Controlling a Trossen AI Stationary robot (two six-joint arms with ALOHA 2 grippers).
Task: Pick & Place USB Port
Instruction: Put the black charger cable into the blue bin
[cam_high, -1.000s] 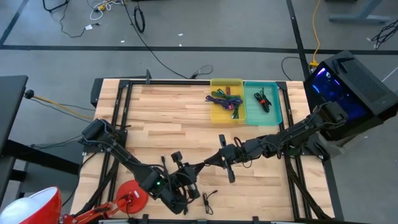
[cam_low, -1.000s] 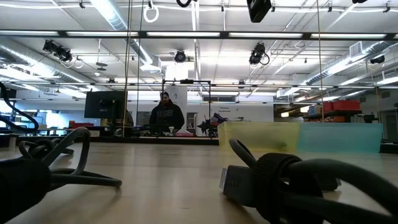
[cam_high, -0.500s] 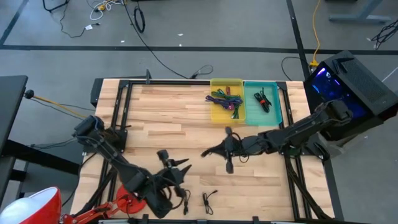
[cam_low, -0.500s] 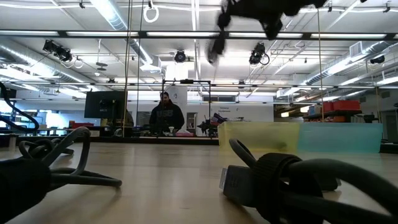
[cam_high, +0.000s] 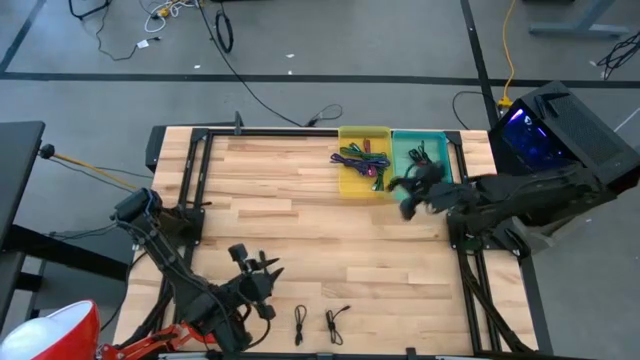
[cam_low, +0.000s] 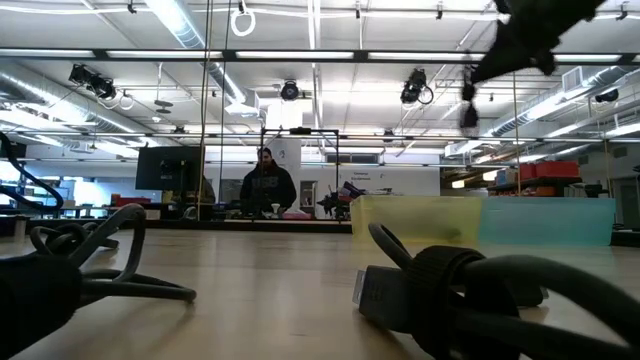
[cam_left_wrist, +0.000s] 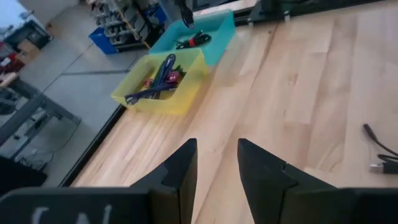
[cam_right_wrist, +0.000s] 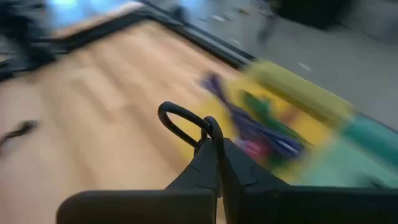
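Two coiled USB cables (cam_high: 316, 324) lie side by side on the wooden table (cam_high: 280, 210) at about 6 o'clock near its front edge, still waiting. One more black cable (cam_right_wrist: 186, 122) is pinched in the right gripper (cam_right_wrist: 214, 142), whose fingers are closed on it with a loop sticking out past the tips. In the overhead view that gripper (cam_high: 408, 192) hangs at about 2 o'clock, just beside the seam between the yellow bin (cam_high: 352, 135) and the teal bin (cam_high: 440, 140), both already holding cables.

Main risk: a release this close to the shared wall could drop the cable into the wrong bin or leave it draped over the rim, since the loop dangles loosely. A cable snagging on a fingertip would also spoil the drop.

At about 7 o'clock the left gripper (cam_left_wrist: 214, 168) waits with fingers apart, holding nothing.
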